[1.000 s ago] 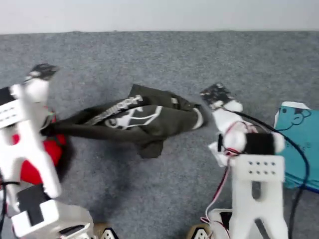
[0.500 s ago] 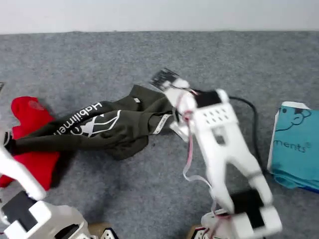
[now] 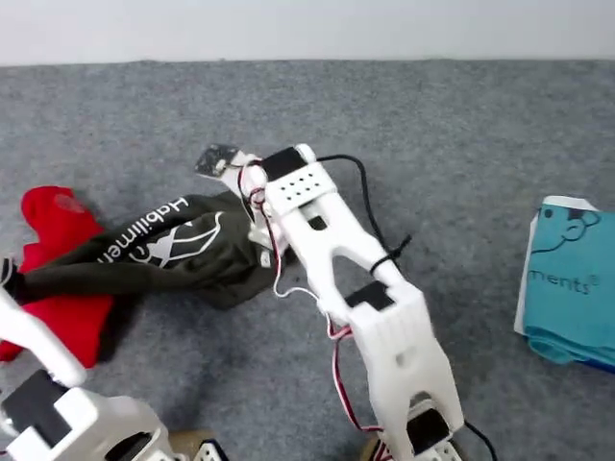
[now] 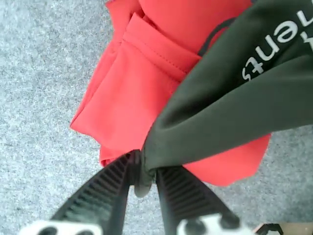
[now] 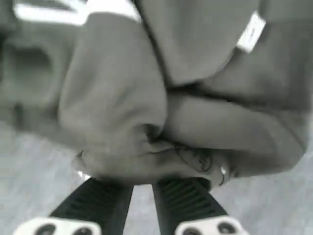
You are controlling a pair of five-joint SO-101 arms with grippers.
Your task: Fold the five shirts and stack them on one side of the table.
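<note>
With the left hand (image 4: 143, 172) clamped on an end of the dark green shirt (image 3: 183, 254) draped over the red shirt (image 3: 58, 226) and the right hand (image 5: 143, 191) pinching its bunched end, a tug could drag the red one along.

Soft, even light falls from above onto the table (image 3: 461, 125). The dark shirt (image 3: 183, 252) throws a faint shadow beside its near edge, deepest by the red shirt (image 3: 53, 226); its creases are dim.

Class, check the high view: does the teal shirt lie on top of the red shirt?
No, the teal shirt lies far apart from the red shirt, which the dark shirt overlaps.
</note>
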